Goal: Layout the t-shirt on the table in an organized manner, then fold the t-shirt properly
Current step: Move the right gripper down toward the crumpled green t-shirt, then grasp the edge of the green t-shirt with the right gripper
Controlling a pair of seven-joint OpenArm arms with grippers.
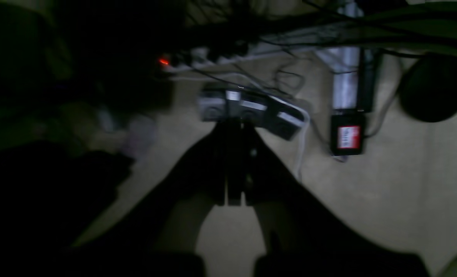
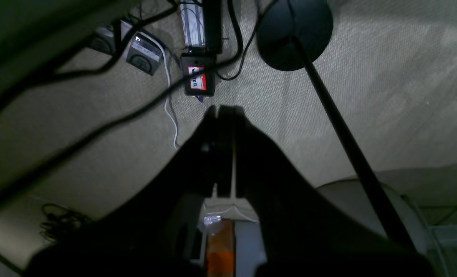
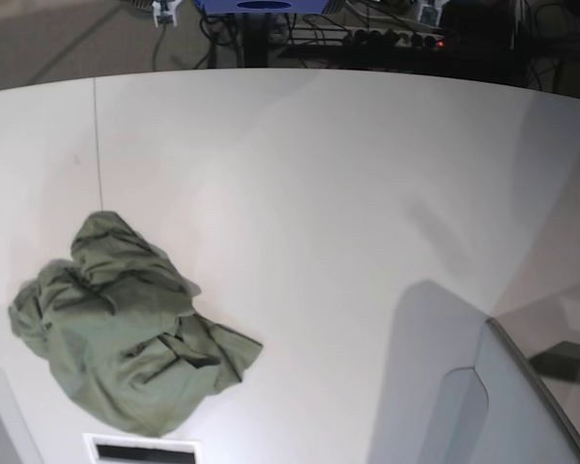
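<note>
Lying crumpled near the smooth white table's (image 3: 348, 193) front-left corner, the olive-green cotton t-shirt (image 3: 126, 333) is neither laid out nor folded; the left gripper (image 1: 234, 127) and right gripper (image 2: 224, 111) are closed, empty.

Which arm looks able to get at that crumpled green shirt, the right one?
Probably the left one: the t-shirt lies in a heap on the left arm's side of the table, with nothing on it. Neither arm shows over the table.

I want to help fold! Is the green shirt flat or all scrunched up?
Scrunched up. The t-shirt lies in a wrinkly heap on the table, not spread out.
</note>
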